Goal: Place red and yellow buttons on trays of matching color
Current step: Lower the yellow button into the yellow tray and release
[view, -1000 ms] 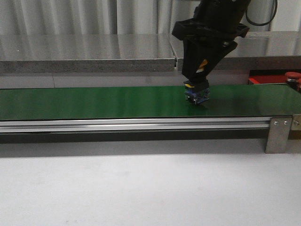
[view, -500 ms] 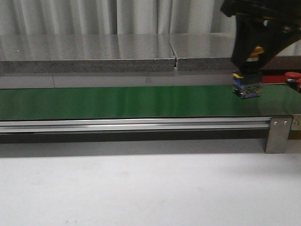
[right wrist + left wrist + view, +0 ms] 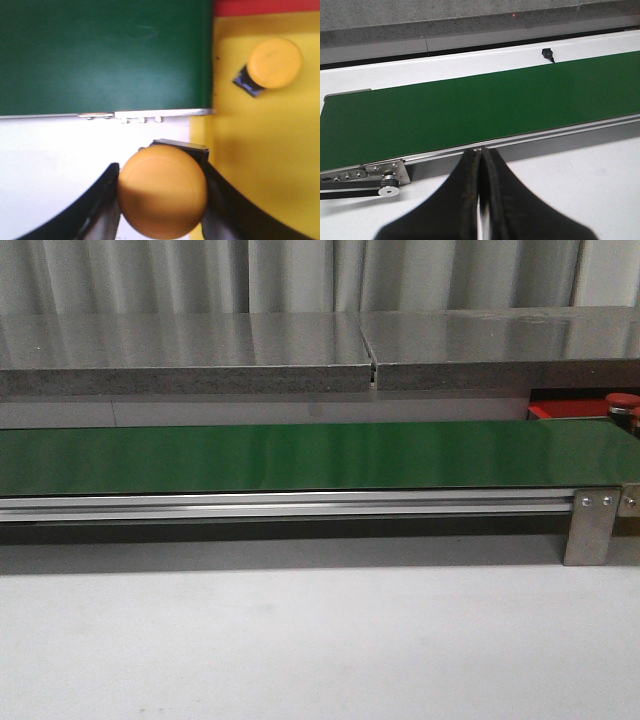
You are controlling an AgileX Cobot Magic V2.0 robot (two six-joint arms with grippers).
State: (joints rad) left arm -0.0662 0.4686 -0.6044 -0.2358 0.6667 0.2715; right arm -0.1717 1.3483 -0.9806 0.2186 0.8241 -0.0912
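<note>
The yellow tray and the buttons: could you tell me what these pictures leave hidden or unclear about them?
- Yellow tray: right wrist view only, cut by the frame edges, so its full extent is unknown.
- Held yellow button: its cap hides the body, and the right gripper covers its sides.
- Red tray: front view, mostly behind the green belt.
- Red button: cut by the frame edge.

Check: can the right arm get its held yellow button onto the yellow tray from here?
Probably yes. The right gripper holds a yellow button right at the yellow tray edge; bare tray lies beside the button already there.
</note>
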